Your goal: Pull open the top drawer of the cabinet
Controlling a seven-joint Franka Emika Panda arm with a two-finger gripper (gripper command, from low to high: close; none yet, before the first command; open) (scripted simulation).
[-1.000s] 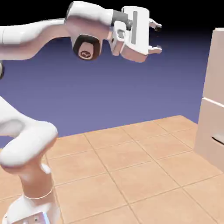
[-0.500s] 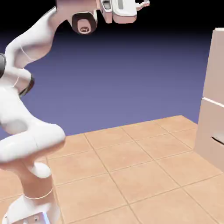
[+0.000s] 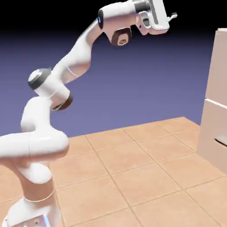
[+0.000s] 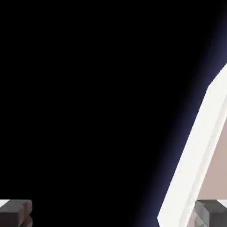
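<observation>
The cabinet (image 3: 216, 115) stands pale beige at the exterior view's right edge, cut off by the frame. Its top drawer (image 3: 218, 66) is the plain upper panel, flush and shut above a thin seam. My gripper (image 3: 173, 16) hangs high near the top edge, left of the cabinet and above its top, well apart from it. In the hand view the gripper (image 4: 113, 217) is open, with one grey fingertip (image 4: 15, 213) at the bottom left, the other at the bottom right, and nothing between them. A slanted pale strip of the cabinet (image 4: 195, 164) shows at the right; the rest is black.
A lower drawer front (image 3: 213, 133) with a dark handle mark sticks out a little further left than the top panel. The tiled tan floor (image 3: 133, 168) spreads between the robot's base (image 3: 31, 213) and the cabinet.
The arm has straightened upward and swung right. The hand rose toward the top edge, then moved right, closer to the cabinet. The jaws stayed open.
</observation>
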